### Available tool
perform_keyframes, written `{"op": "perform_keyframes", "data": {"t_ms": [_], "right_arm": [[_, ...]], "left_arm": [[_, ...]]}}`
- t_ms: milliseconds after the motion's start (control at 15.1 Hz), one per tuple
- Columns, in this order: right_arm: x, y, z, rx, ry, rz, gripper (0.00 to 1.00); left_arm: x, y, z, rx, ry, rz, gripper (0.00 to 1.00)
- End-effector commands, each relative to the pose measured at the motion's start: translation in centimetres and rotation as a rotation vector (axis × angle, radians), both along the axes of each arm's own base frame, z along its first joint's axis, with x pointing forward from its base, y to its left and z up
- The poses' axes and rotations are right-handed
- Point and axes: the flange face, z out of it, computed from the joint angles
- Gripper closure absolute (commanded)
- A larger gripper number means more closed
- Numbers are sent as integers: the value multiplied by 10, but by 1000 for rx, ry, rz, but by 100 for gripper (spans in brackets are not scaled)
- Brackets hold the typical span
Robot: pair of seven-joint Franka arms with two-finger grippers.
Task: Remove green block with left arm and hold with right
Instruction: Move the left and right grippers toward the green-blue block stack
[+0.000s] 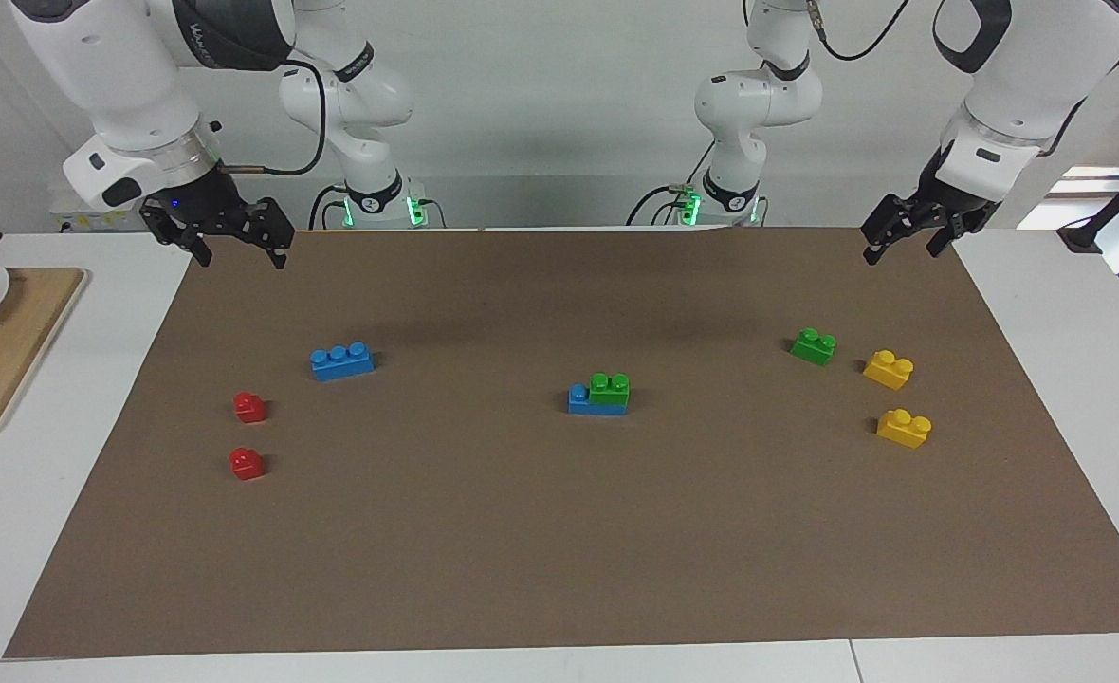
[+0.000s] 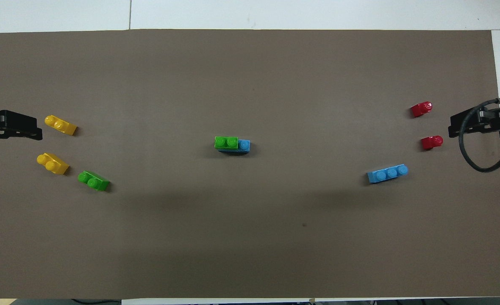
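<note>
A green block (image 1: 609,388) (image 2: 226,142) sits pressed onto a blue three-stud brick (image 1: 579,399) (image 2: 243,145) in the middle of the brown mat (image 1: 559,550). One blue stud stays bare toward the right arm's end. Its twin, a second green block (image 1: 813,345) (image 2: 93,180), lies loose toward the left arm's end. My left gripper (image 1: 904,251) (image 2: 10,127) hangs open and empty over the mat's edge at its own end. My right gripper (image 1: 240,256) (image 2: 483,123) hangs open and empty over the mat's edge at its end, with a cable at its wrist.
Two yellow bricks (image 1: 889,368) (image 1: 904,427) lie beside the loose green block. A lone blue brick (image 1: 342,360) and two red blocks (image 1: 250,407) (image 1: 247,463) lie toward the right arm's end. A wooden board (image 1: 0,351) with a plate sits off the mat there.
</note>
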Motion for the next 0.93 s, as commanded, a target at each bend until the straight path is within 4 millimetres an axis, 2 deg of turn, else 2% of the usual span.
{"op": "perform_keyframes", "data": {"t_ms": [0, 731, 864], "right_arm": [[-1, -2, 0, 1, -11, -19, 0], [-2, -1, -1, 2, -8, -23, 0], [-2, 1, -1, -2, -10, -84, 0]], "left_arm": [[2, -2, 3, 18, 0, 4, 0], [0, -2, 2, 17, 5, 18, 0], [0, -2, 1, 16, 2, 62, 0]]}}
